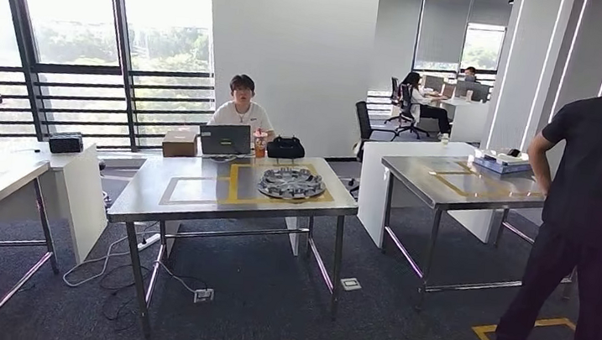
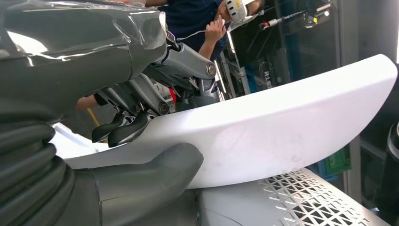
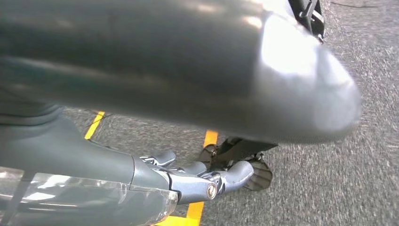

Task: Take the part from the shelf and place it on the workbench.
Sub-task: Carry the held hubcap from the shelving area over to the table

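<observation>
Both hands close-up: left hand (image 2: pixel 141 117) grips a white part (image 2: pixel 282 127), right hand (image 3: pixel 188 181) is empty.

The part (image 2: pixel 282 122) is a smooth, glossy white panel, long and gently curved like a shallow shell. It sits in my left hand (image 2: pixel 117 94). My thumb (image 2: pixel 155 174) presses against its underside and my dark fingers (image 2: pixel 122 132) hook over its upper edge at the near end. From there it runs outward past my fingertips, lying roughly level. It broadens in the middle and then narrows to a rounded tip at the far end. A few faint scuff marks show on its face.
</observation>
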`<state>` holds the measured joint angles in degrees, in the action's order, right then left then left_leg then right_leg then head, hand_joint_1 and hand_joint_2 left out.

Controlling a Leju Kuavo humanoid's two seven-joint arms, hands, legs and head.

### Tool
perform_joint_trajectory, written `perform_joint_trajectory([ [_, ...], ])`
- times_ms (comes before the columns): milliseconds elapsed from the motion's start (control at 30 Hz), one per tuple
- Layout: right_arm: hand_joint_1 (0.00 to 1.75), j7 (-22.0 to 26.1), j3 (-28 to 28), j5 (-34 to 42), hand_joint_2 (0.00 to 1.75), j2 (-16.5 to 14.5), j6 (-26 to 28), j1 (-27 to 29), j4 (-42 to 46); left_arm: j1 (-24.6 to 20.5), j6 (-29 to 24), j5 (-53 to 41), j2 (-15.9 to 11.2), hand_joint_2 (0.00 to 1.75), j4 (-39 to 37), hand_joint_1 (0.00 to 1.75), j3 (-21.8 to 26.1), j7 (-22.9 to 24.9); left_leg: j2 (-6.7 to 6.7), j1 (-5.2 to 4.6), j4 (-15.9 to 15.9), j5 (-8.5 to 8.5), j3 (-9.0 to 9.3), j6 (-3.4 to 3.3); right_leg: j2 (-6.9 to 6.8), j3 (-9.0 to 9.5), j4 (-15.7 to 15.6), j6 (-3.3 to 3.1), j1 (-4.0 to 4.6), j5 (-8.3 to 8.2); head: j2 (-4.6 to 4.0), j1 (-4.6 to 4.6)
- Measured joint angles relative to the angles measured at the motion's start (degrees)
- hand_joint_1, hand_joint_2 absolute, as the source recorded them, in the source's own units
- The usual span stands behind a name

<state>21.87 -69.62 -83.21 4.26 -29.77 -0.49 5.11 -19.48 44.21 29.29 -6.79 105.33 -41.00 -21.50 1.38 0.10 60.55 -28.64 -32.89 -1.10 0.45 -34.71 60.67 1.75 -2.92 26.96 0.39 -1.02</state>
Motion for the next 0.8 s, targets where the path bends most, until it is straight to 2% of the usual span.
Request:
perform_joint_trajectory([
  [67, 0.0, 0.1, 0.0, 0.0, 0.0, 0.0, 0.0, 0.0, 0.0, 0.0, 0.0, 0.0, 0.0, 1.75, 0.0, 1.75, 0.1, -0.1, -0.72, 0.26, 5.2, -2.29, -2.7, 0.55, -0.04, 0.43, -0.1, -0.53, 0.07, 0.32, -0.01, -0.09],
  [133, 0.0, 0.1, -0.1, 0.0, 0.0, 0.0, 0.0, 0.0, 0.0, 0.2, 0.1, 0.0, -0.1, 1.75, 0.0, 1.75, 0.2, -0.1, -1.2, 0.47, 12.7, -4.55, -7.28, 0.81, -0.08, 0.64, -0.1, -0.82, 0.24, 0.68, -0.02, -0.16],
  [167, 0.0, 0.1, -0.1, 0.0, 0.0, 0.0, 0.0, 0.0, 0.0, 0.4, 0.1, 0.0, -0.2, 1.75, 0.0, 1.75, 0.2, -0.1, -1.28, 0.51, 14.7, -4.57, -8.95, 0.76, -0.09, 0.79, -0.1, -0.88, 0.35, 0.86, -0.02, -0.19],
  [200, 0.0, 0.1, -0.1, 0.0, 0.0, 0.0, -0.1, 0.1, 0.0, 0.5, 0.1, 0.0, -0.2, 1.75, 0.0, 1.75, 0.2, -0.1, -1.32, 0.49, 14.8, -3.5, -9.61, 0.55, -0.08, 1.03, -0.1, -0.91, 0.49, 1.05, -0.02, -0.21],
  [233, 0.0, 0.1, -0.2, 0.0, 0.0, -0.1, -0.1, 0.1, 0.0, 0.6, 0.1, -0.1, -0.2, 1.75, 0.0, 1.75, 0.2, -0.1, -1.32, 0.4, 12.5, -1.45, -9.1, 0.14, -0.07, 1.37, -0.1, -0.94, 0.67, 1.26, -0.02, -0.23],
  [267, 0.0, 0.1, -0.2, 0.0, 0.0, -0.1, -0.2, 0.1, 0.0, 0.6, 0.1, -0.1, -0.2, 1.75, 0.0, 1.75, 0.3, -0.1, -1.32, 0.18, 8.7, 1.08, -7.64, -0.54, -0.05, 1.76, -0.2, -0.98, 0.84, 1.43, -0.02, -0.26],
  [300, 0.0, 0.1, -0.2, 0.0, 0.0, -0.2, -0.4, 0.0, 0.0, 0.6, 0.1, -0.1, -0.2, 1.75, 0.0, 1.75, 0.3, -0.2, -1.4, -0.09, 4.9, 2.91, -6.05, -1.28, -0.05, 2.15, -0.4, -0.96, 0.98, 1.58, -0.03, -0.22],
  [333, 0.0, 0.1, -0.2, 0.0, 0.0, -0.3, -0.5, 0.0, 0.0, 0.5, 0.2, 0.0, -0.2, 1.75, 0.1, 1.75, 0.4, -0.2, -1.52, -0.41, 1.9, 4.05, -4.73, -1.91, -0.06, 2.44, -0.7, -0.89, 1.03, 1.66, -0.03, -0.19],
  [367, 0.0, 0.1, -0.2, 0.0, 0.0, -0.4, -0.5, 0.0, 0.0, 0.5, 0.2, 0.0, -0.3, 1.75, 0.1, 1.75, 0.4, -0.2, -1.61, -0.75, 0.1, 4.38, -3.9, -2.36, -0.12, 2.59, -1.0, -0.72, 0.98, 1.7, -0.02, -0.14],
  [433, 0.0, 0.0, -0.3, 0.1, 0.0, -0.4, -0.5, 0.0, -0.1, 0.5, 0.2, 0.0, -0.3, 1.75, 0.1, 1.75, 0.4, -0.2, -1.65, -1.19, -1.1, 4.01, -3.34, -2.65, -0.41, 2.89, -1.7, -0.17, 0.83, 1.66, -0.01, -0.19],
  [500, 0.0, -0.2, -0.3, 0.1, 0.0, -0.5, -0.5, 0.0, -0.1, 0.6, 0.1, 0.0, -0.2, 1.75, 0.1, 1.75, 0.4, -0.3, -1.61, -0.95, -3.2, 4.52, -1.75, -2.87, -0.67, 3.05, -1.5, 0.1, 0.92, 1.85, -0.01, -0.19],
  [533, 0.0, -0.3, -0.4, 0.1, 0.0, -0.4, -0.4, -0.1, -0.1, 0.6, 0.1, -0.1, -0.2, 1.75, 0.1, 1.75, 0.4, -0.3, -1.6, -0.81, -4.3, 4.85, -0.86, -2.98, -0.68, 2.46, -0.2, 0.02, 1.02, 2.43, -0.01, -0.12],
  [600, 0.0, -0.7, -0.4, 0.1, 0.0, -0.3, -0.4, 0.0, -0.1, 0.6, -0.1, -0.1, -0.1, 1.75, 0.0, 1.75, 0.3, -0.3, -1.55, -0.8, -5.2, 5.08, 0.09, -3.01, -0.56, -0.96, 6.0, -0.32, 1.11, 4.76, -0.02, 0.11],
  [633, 0.0, -1.0, -0.4, 0.2, 0.0, -0.2, -0.4, 0.0, -0.1, 0.6, -0.1, -0.2, 0.0, 1.75, -0.1, 1.75, 0.2, -0.3, -1.47, -0.9, -5.2, 4.97, 0.12, -2.99, -0.53, -3.22, 9.6, -0.32, 1.12, 5.93, -0.02, 0.17],
  [667, 0.0, -1.2, -0.5, 0.3, 0.0, -0.1, -0.3, 0.1, -0.1, 0.7, -0.2, -0.2, 0.0, 1.75, -0.2, 1.75, 0.1, -0.3, -1.34, -0.98, -5.1, 4.8, 0.14, -2.92, -0.52, -5.04, 12.1, -0.11, 1.12, 6.43, -0.02, 0.25],
  [700, 0.0, -1.4, -0.5, 0.3, 0.0, 0.0, -0.3, 0.2, -0.1, 0.8, -0.3, -0.2, 0.0, 1.75, -0.3, 1.75, 0.0, -0.3, -1.19, -1.01, -4.9, 4.59, 0.19, -2.82, -0.52, -5.94, 12.8, 0.31, 1.08, 6.05, -0.02, 0.26],
  [733, 0.0, -1.5, -0.5, 0.3, 0.0, 0.1, -0.4, 0.2, -0.1, 0.8, -0.4, -0.2, 0.0, 1.75, -0.3, 1.75, -0.1, -0.2, -1.06, -0.96, -4.7, 4.32, 0.24, -2.63, -0.52, -5.65, 11.2, 0.88, 1.0, 4.74, -0.02, 0.3],
  [767, 0.0, -1.5, -0.5, 0.3, 0.0, 0.2, -0.4, 0.3, -0.1, 0.8, -0.6, -0.3, 0.0, 1.75, -0.4, 1.75, -0.2, -0.1, -0.96, -0.87, -4.2, 3.91, 0.28, -2.34, -0.54, -4.26, 7.6, 1.53, 0.84, 2.76, -0.02, 0.35],
  [800, 0.0, -1.5, -0.5, 0.3, 0.0, 0.2, -0.4, 0.3, -0.1, 0.8, -0.7, -0.4, -0.1, 1.75, -0.4, 1.75, -0.3, -0.1, -0.9, -0.8, -3.5, 3.39, 0.24, -1.97, -0.55, -2.77, 4.1, 1.86, 0.72, 1.05, -0.02, 0.4],
])
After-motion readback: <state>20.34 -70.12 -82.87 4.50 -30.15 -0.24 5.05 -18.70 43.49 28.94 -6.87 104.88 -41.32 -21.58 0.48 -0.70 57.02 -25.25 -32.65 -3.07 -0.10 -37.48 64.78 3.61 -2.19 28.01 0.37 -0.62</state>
